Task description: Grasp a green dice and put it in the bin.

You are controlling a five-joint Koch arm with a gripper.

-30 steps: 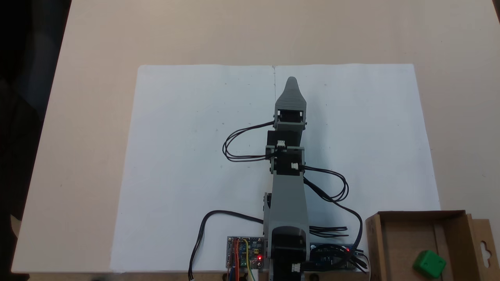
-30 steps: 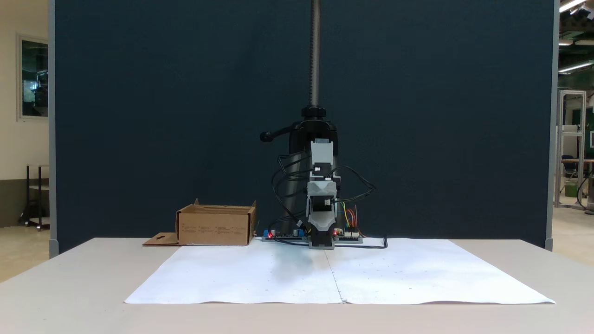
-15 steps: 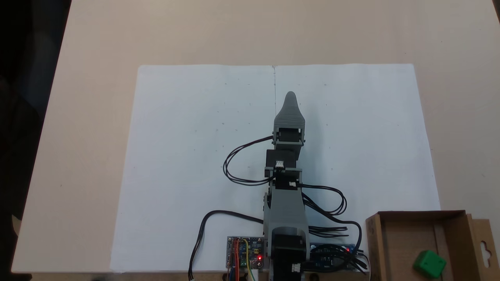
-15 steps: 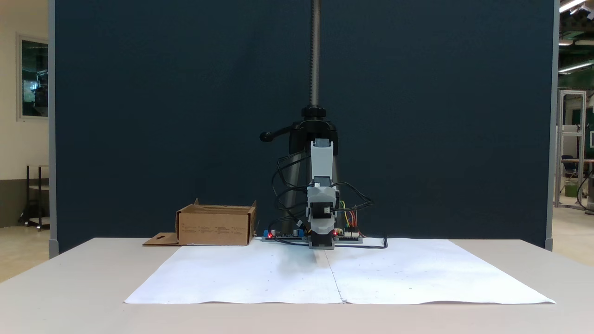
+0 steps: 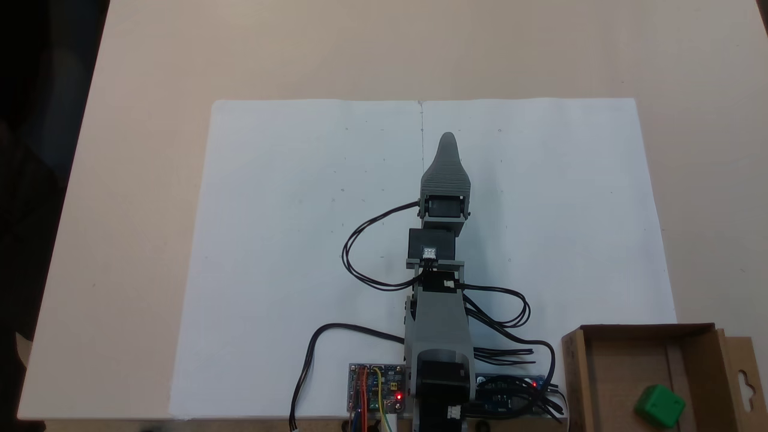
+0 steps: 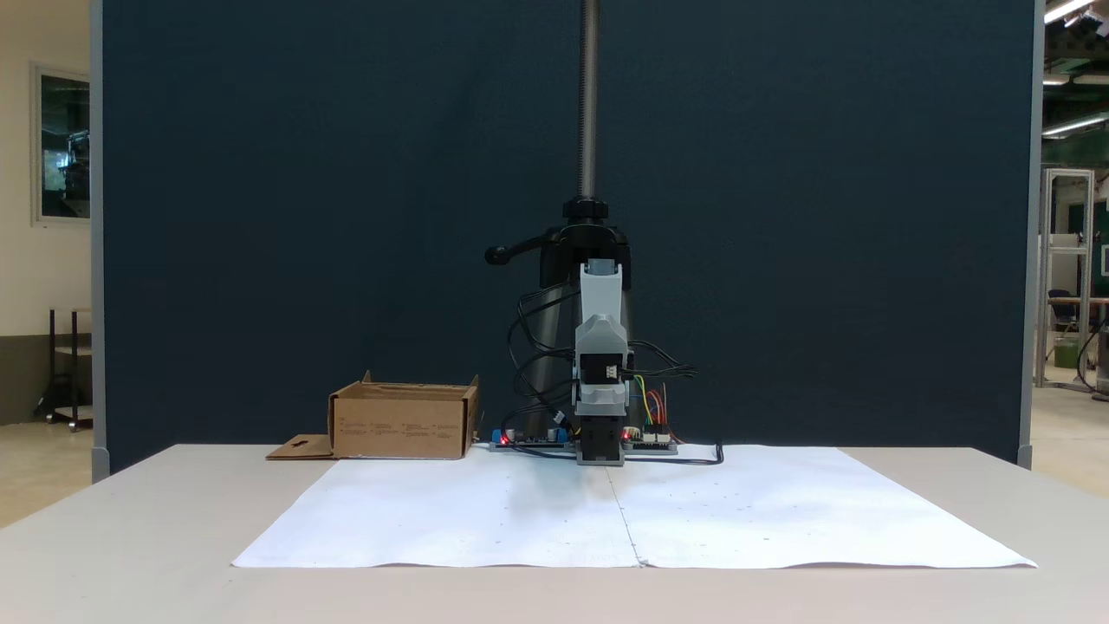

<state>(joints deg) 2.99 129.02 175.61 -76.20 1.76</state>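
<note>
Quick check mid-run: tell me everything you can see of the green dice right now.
The green dice is a small bright green cube that looks like plastic; its pips are too small to make out. In the view from above it lies inside the cardboard bin, on the floor near the wall with the cutout flap, turned askew to the walls. Nothing grips it; the gripper is far off, over the white paper.

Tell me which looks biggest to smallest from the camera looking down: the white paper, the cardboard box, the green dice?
1. White paper, by far the largest.
2. Cardboard box, cut off by the picture's edge but clearly smaller than the paper.
3. Green dice, smallest, lying inside the box.
</note>
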